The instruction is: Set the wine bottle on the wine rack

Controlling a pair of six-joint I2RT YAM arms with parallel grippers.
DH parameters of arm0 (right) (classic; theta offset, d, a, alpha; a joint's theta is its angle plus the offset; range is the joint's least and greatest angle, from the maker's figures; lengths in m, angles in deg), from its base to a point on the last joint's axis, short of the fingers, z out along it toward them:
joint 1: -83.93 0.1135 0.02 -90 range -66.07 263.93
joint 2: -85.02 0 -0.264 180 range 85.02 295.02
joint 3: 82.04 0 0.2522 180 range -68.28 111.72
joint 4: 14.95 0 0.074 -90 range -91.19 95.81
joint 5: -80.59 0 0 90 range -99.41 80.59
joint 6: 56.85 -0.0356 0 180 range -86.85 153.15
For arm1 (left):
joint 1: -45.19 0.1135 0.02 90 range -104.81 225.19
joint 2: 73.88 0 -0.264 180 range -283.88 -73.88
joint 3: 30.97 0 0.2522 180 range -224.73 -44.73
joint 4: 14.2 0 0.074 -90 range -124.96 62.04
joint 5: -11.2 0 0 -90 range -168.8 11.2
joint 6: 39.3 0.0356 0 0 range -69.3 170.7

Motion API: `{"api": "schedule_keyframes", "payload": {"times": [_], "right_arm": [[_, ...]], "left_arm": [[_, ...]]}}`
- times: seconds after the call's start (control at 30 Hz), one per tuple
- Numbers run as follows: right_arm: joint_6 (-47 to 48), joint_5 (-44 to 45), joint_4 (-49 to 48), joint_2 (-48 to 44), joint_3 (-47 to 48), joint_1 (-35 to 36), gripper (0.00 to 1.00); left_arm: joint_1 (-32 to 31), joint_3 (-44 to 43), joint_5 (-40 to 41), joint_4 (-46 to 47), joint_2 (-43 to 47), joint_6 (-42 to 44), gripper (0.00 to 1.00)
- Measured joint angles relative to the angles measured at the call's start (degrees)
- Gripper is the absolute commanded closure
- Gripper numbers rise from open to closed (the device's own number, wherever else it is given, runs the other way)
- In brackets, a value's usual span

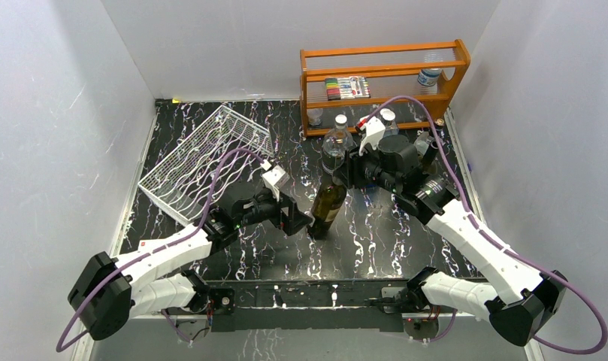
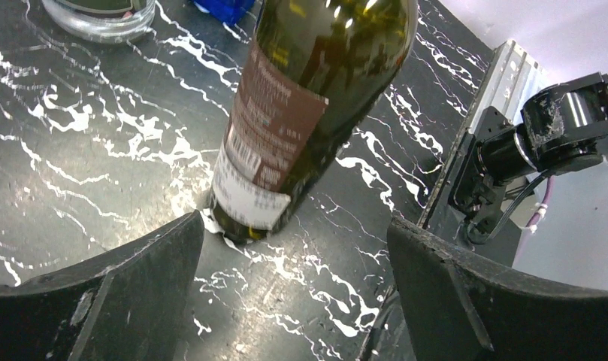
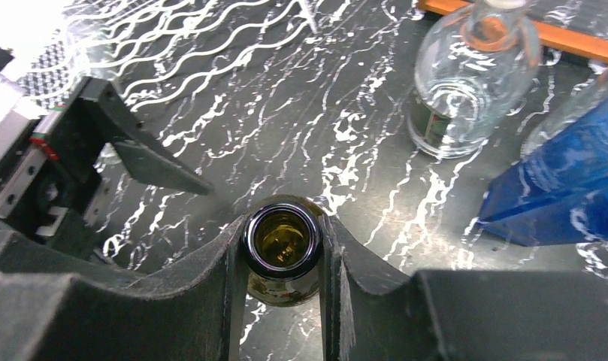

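Black, white-veined counter (image 1: 376,233) runs between plain white walls, and the wine bottle (image 1: 328,208) stands near its middle, just ahead of my two arms. It is tilted: the base is down on the counter and the neck leans up toward the far right. I cannot tell whether the base sits flat.

My right hand (image 3: 282,256) is clamped on the neck just below the open mouth, one finger on each side of the glass. My left hand (image 2: 297,282) is beside the bottle's body, well above the counter, spread wide. The labelled body sits ahead of the gap between its fingers (image 2: 105,301), and neither pad touches the glass.

The wine rack (image 1: 207,162) lies to the far left of the bottle, propped at a slant close to the left wall and the back corner. My left arm is the nearer one to it. I judge that the bottle's long axis, now close to upright, has to come down level to rest on the wavy wires. That calls for a grip on the body as well as the neck.

Bare counter lies between bottle and rack. A clear glass bottle (image 1: 337,143) stands just beyond the wine bottle, with a blue object (image 3: 556,188) beside it and the orange wooden shelf (image 1: 383,83) behind. The crowded side is the right, and the way left looks freer.
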Motion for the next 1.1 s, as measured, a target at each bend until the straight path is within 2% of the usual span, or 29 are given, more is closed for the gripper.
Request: {"api": "schedule_keyframes", "payload": {"times": [0.1,0.27,0.37,0.43,0.47,0.5,0.67,0.73,0.8,0.9,1.0,1.1], "right_arm": [[-1.79,-2.54,-1.16,-0.92,-1.55,0.00,0.97],[-3.69,-5.95,-2.67,-2.23,-3.52,0.00,0.98],[-4.76,-8.11,-3.28,-2.43,-3.56,0.00,0.99],[-5.33,-9.42,-4.04,-2.58,-3.56,0.00,0.99],[-5.64,-9.99,-4.61,-2.67,-3.56,0.00,0.99],[-5.86,-10.45,-4.98,-2.75,-3.56,0.00,0.99],[-6.27,-11.39,-7.76,-3.58,-4.81,-0.46,0.99],[-6.84,-12.68,-8.74,-4.26,-5.38,-0.42,0.99],[-7.45,-14.01,-9.40,-4.81,-5.44,-0.35,0.99],[-8.26,-15.78,-10.38,-5.88,-5.44,-0.33,0.99],[-9.14,-16.94,-11.52,-7.15,-5.79,-0.33,0.99],[-9.62,-17.59,-12.17,-8.15,-6.34,-0.33,0.96]], "left_arm": [[-0.50,0.13,-0.50,1.84,-1.27,2.86,0.08],[-0.70,1.64,-1.29,3.91,-1.81,12.48,0.05],[-0.70,1.66,-3.58,5.81,-3.32,15.45,0.11],[-0.70,1.66,-5.75,7.61,-4.87,15.10,0.27],[-0.74,1.66,-6.34,8.46,-5.73,14.27,0.28],[-0.83,1.66,-6.32,9.05,-6.32,13.33,0.28],[-1.05,1.77,-5.16,11.52,-7.48,9.46,0.13],[-1.05,2.08,-6.21,12.79,-7.41,8.48,0.11],[-1.05,2.21,-7.85,13.77,-7.39,7.72,0.11],[-1.05,2.21,-10.29,14.58,-7.39,7.21,0.17],[-1.05,2.21,-12.11,14.64,-7.23,7.54,0.18],[-1.05,3.02,-12.35,14.60,-4.96,8.96,0.21]]}}
